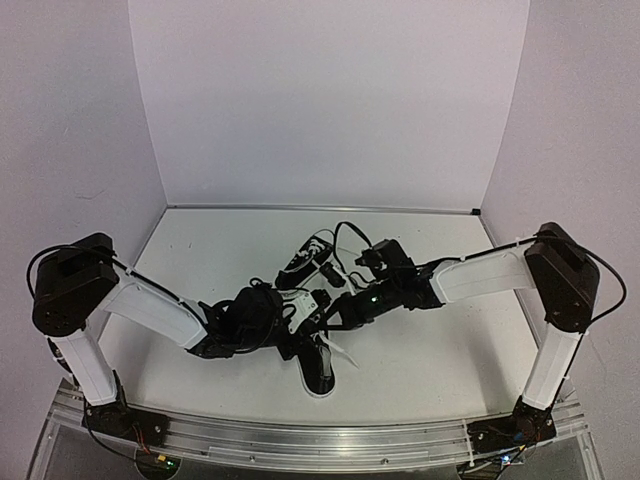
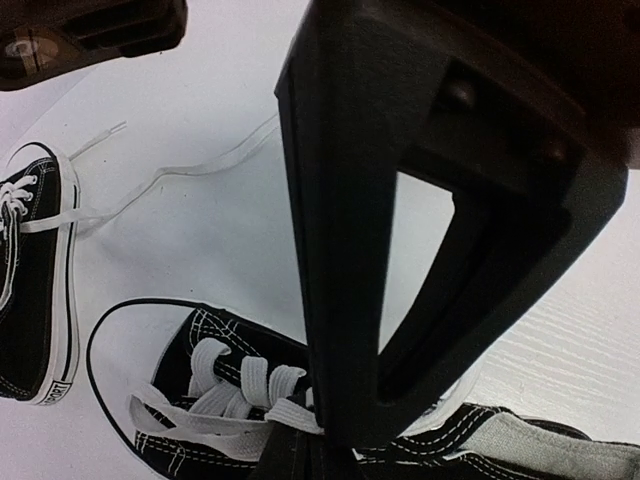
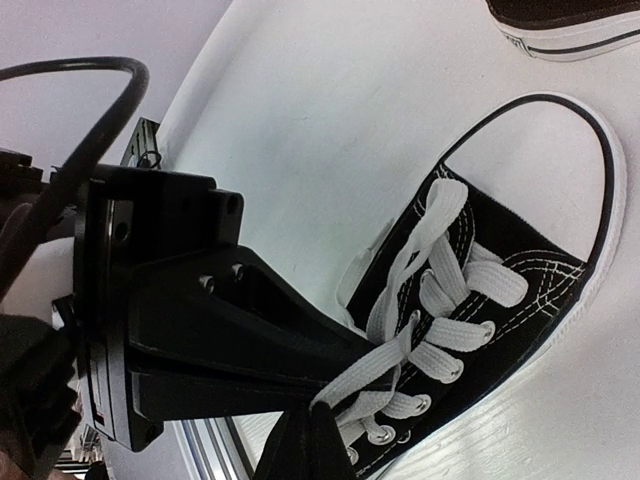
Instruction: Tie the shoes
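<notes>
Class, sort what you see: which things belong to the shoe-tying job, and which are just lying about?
Belongs to the job: near shoe, its laces, far shoe, left gripper, right gripper (both shut on those laces).
Just there: table, metal rail at its near edge.

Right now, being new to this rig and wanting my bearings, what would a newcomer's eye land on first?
The right gripper and left gripper meet, both shut, over a small black canvas sneaker with white laces near the front edge of the white table. The right one pinches its flat white lace. The matching second sneaker lies just behind, lace trailing loose.
</notes>
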Available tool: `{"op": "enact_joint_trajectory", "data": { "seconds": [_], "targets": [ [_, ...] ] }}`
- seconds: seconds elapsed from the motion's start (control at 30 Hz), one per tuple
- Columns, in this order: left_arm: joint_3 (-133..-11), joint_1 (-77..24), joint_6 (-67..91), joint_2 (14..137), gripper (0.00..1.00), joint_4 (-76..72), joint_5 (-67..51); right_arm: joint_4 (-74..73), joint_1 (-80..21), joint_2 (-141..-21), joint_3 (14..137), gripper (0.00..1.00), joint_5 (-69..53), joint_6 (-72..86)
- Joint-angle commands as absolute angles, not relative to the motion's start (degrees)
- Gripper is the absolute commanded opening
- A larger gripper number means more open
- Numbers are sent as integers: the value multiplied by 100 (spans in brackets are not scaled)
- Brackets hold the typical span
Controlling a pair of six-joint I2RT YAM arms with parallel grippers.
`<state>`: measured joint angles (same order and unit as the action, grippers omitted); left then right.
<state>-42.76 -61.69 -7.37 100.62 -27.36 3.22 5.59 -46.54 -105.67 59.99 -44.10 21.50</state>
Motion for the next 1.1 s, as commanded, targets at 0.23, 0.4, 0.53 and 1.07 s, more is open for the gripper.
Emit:
{"op": "enact_joint_trajectory", "data": {
  "seconds": [0.23, 0.4, 0.53, 1.07],
  "targets": [
    [-3847, -6108, -69, 10498, 0, -4820, -500, 1032, -4735, -10473, 5949, 0, -4671, 2350],
    [-3744, -6098, 156, 10774, 0, -5496, -723, 1120, -4801, -10510, 5903, 0, -4697, 2427],
    [-3644, -6068, 270, 10969, 0, -6021, -796, 1175, -4817, -10539, 5848, 1, -4758, 2482],
    [-3487, -5985, 299, 11189, 0, -6627, -948, 1090, -4647, -9647, 5531, 30, -4645, 2549]
  ]
}}
